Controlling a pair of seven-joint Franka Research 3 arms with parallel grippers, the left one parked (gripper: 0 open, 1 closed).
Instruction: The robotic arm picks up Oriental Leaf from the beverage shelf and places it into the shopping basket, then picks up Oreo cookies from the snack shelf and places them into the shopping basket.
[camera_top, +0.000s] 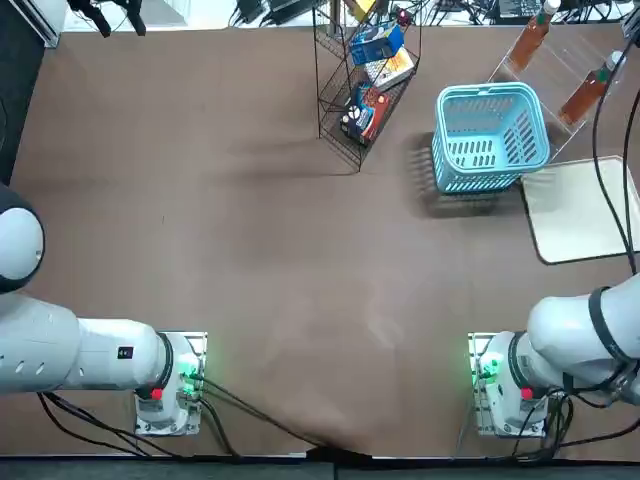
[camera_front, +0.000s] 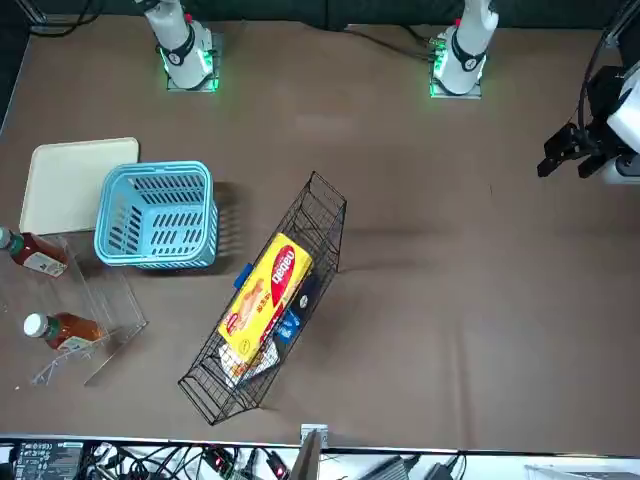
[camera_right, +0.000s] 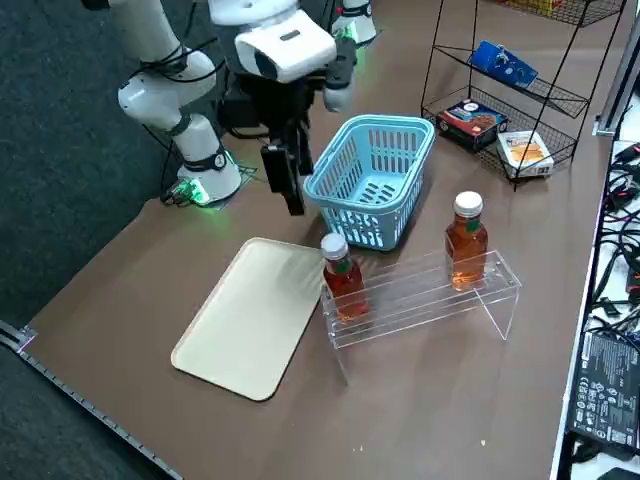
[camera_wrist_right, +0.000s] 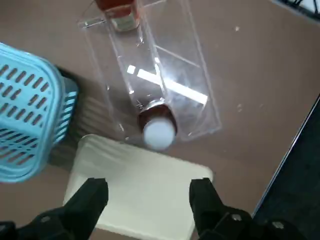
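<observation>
Amber tea bottles (camera_right: 466, 245), two, upright on acrylic shelf (camera_right: 410, 305); first pick pending.
My right gripper (camera_wrist_right: 148, 192): fingers spread, nothing held, near blue basket (camera_right: 338, 215). Next, I judge: advance, straddle one bottle, close gently.

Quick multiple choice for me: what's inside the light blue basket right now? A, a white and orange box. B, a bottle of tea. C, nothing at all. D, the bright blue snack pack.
C: the bare slotted bottom of the basket shows, while both tea bottles stand on the clear acrylic stand and the right gripper is open over the white board.
</observation>
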